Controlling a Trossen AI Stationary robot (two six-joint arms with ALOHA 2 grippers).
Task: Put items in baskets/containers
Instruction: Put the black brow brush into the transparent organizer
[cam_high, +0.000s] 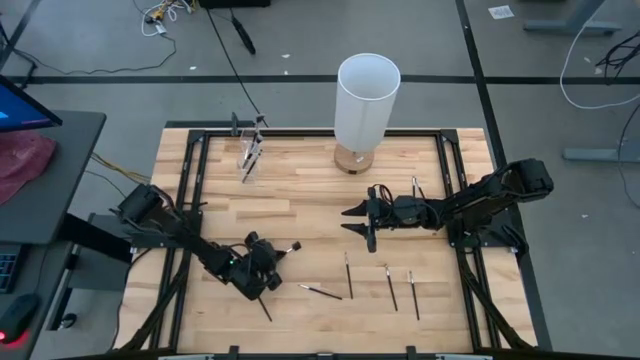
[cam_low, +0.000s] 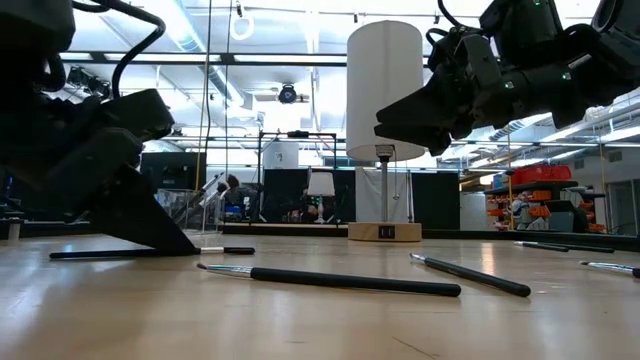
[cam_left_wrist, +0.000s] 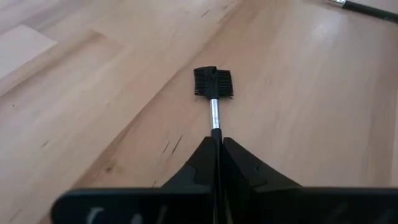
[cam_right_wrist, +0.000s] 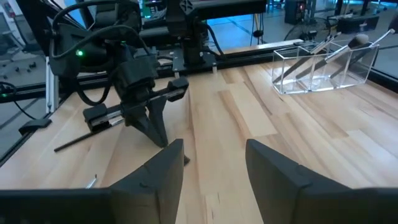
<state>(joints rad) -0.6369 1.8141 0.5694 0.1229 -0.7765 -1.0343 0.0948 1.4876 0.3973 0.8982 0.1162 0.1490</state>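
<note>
Near-left on wooden table (cam_high: 300, 200) | left gripper (cam_high: 262, 280) clenched on thin dark-handled brush (cam_left_wrist: 213, 93) | right gripper (cam_right_wrist: 211, 165) spread, empty, mid-table | advice: lift level, carry to far-left clear plastic container (cam_high: 250, 150).

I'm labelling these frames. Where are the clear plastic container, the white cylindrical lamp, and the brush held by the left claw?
Clear plastic container (cam_right_wrist: 323, 65): right wrist view, front wall.
White cylindrical lamp (cam_high: 366, 100): high view, shade's side.
Black-bristled brush in the left claw (cam_left_wrist: 213, 83): left wrist view, bristle head.
</note>
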